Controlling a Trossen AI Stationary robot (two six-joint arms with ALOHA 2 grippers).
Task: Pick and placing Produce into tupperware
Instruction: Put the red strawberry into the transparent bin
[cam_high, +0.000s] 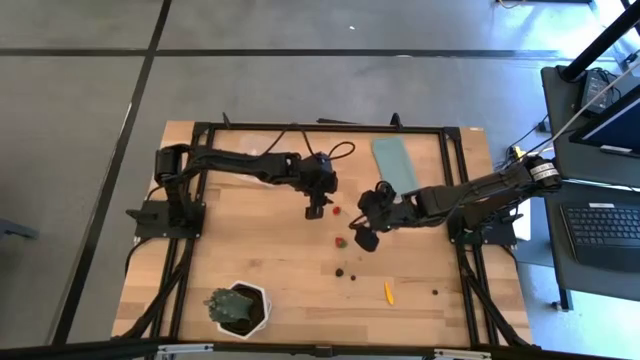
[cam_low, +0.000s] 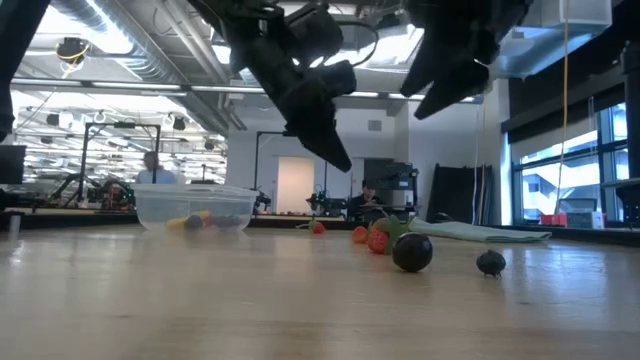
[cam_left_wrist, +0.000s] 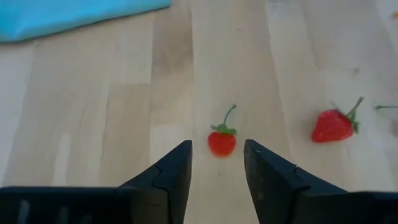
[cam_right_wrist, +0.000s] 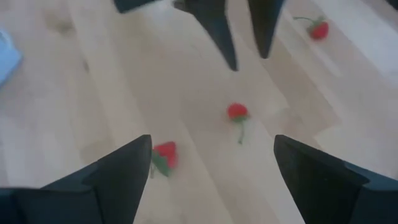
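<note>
The produce lies scattered on the wooden table: a small red piece with a green stem (cam_left_wrist: 222, 142), a strawberry (cam_left_wrist: 333, 126), dark round pieces (cam_high: 340, 270) and a yellow-orange piece (cam_high: 388, 292). My left gripper (cam_left_wrist: 216, 163) is open and hovers just short of the small red piece (cam_high: 336, 211). My right gripper (cam_right_wrist: 214, 165) is wide open above the table, with that piece (cam_right_wrist: 236, 112) and the strawberry (cam_right_wrist: 165, 154) ahead of it. The clear tupperware (cam_low: 195, 208) stands on the table with a few pieces inside.
A folded teal cloth (cam_high: 393, 165) lies toward the far right of the table. A green plant in a white pot (cam_high: 238, 307) stands near the near edge on the left. The two grippers (cam_high: 318, 205) (cam_high: 365, 235) are close together at the table's middle.
</note>
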